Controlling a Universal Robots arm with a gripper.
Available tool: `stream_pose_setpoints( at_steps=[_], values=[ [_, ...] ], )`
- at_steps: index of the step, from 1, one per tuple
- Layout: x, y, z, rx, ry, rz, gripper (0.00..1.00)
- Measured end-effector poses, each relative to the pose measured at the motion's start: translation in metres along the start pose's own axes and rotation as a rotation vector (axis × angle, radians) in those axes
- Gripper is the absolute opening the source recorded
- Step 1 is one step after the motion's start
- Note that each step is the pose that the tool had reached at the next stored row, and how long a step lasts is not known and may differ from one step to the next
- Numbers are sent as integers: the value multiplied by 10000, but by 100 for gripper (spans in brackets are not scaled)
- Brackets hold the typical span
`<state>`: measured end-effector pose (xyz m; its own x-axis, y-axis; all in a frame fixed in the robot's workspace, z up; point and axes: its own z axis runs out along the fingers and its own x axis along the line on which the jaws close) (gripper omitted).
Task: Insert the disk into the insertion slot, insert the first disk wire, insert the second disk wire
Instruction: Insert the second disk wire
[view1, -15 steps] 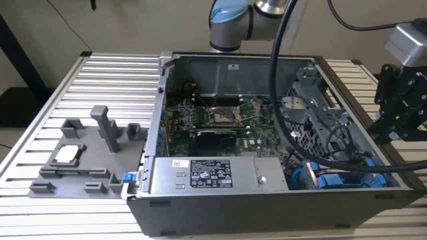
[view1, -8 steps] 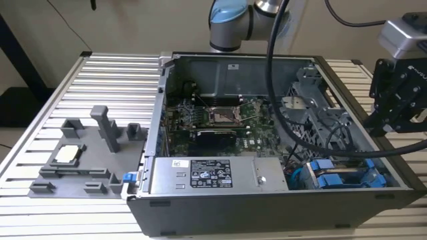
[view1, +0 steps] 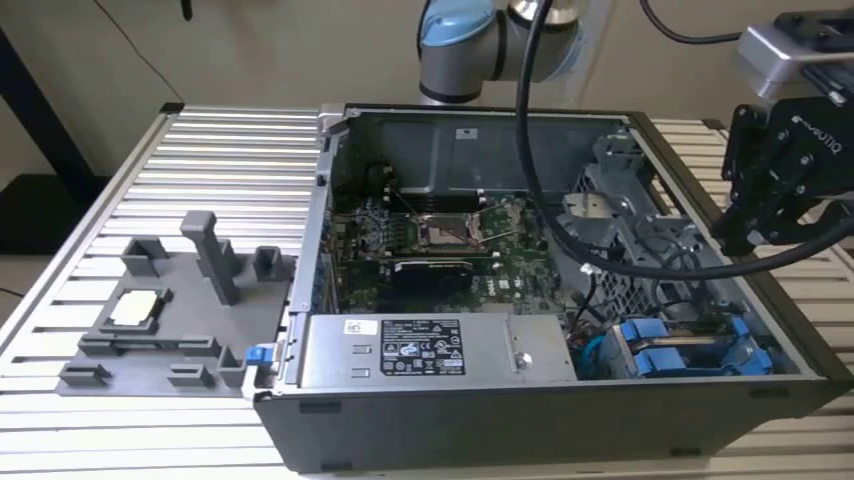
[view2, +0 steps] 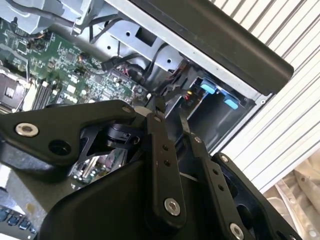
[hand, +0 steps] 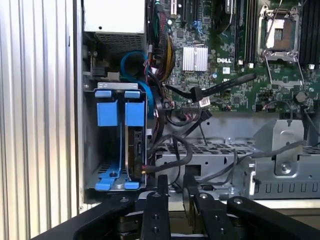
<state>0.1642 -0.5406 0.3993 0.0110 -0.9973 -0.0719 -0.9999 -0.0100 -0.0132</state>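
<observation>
The disk (hand: 135, 150) stands edge-on in its blue carrier frame (view1: 663, 362), inside the insertion slot of the dark metal drive cage (hand: 89, 145) at the case's front corner on the exterior view's right. A second blue carrier (hand: 107, 114) sits beside it. A black wire (hand: 172, 147) loops to the disk's end; I cannot tell whether it is plugged in. Another black connector (hand: 197, 95) lies loose over the motherboard. My gripper (hand: 175, 181) (view2: 171, 112) (view1: 750, 228) hovers above the case's edge, apart from the cage, fingers a narrow gap apart with nothing between them.
The open computer case holds a green motherboard (view1: 427, 240) and a grey labelled power-supply box (view1: 434, 350). A grey plastic fixture tray (view1: 174, 320) lies on the ribbed metal table (view1: 200, 150) at the exterior view's left. The arm's thick black cable (view1: 534, 120) hangs across the case.
</observation>
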Motion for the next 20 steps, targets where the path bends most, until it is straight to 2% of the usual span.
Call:
stream_pose_setpoints(
  at_steps=[4, 12, 17, 20],
  values=[
    [-9, 109, 1, 0, 0, 2, 27],
    [-33, 431, 3, 20, 0, 0, 27],
    [-47, 644, 10, 92, 1, -6, 27],
    [-63, 730, 23, 132, 1, -21, 27]
  ],
)
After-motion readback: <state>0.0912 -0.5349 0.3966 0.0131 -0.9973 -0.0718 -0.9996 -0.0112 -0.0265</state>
